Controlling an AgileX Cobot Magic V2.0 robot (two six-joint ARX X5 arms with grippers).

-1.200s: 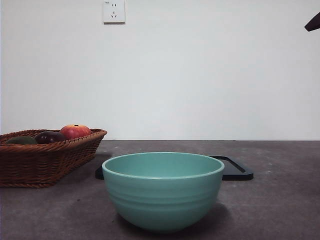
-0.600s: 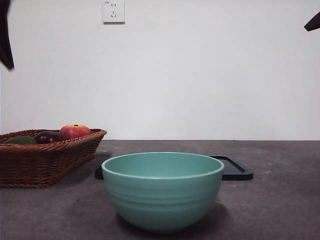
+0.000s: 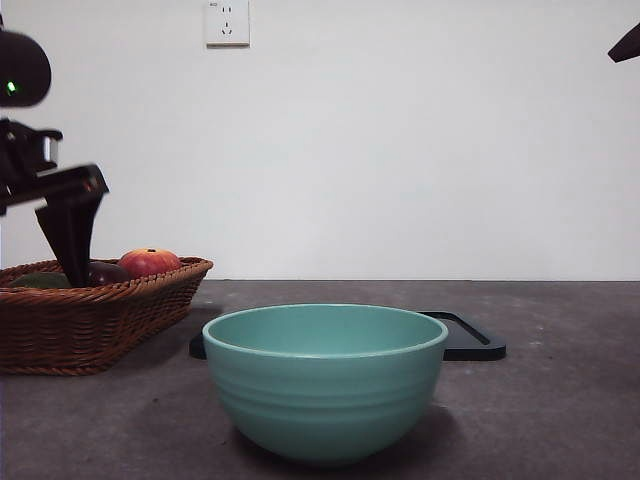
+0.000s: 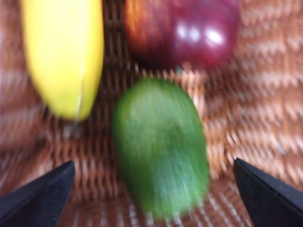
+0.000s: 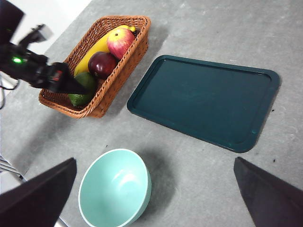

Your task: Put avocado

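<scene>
1. Teal bowl (image 3: 326, 380) sits nearest the table's front edge, upright; nothing visible in it from the right wrist view (image 5: 115, 187).
2. Dark tray (image 5: 204, 100) lies flat just behind the bowl, toward the table's far side.
3. Wicker basket (image 3: 120, 315) is at the table's left side, well apart from the bowl and just beside the tray.
4. Avocado (image 4: 160, 146) lies on the basket floor at the basket's near end (image 5: 81, 89). Just beside it: a dark purple fruit (image 4: 189, 30) and a banana (image 4: 64, 52) along the basket's outer wall. A red apple-like fruit (image 5: 120, 41) is at the basket's far end.
5. Left gripper (image 4: 154, 189) is down over the basket's near end, jaws spread wide with the avocado between them, not touching it. In the front view one black finger (image 3: 70, 240) reaches below the rim line.
6. Right gripper (image 5: 151, 189) is high above the table, jaws wide apart, holding nothing. Only a black tip (image 3: 626, 44) shows at the front view's top right corner.
</scene>
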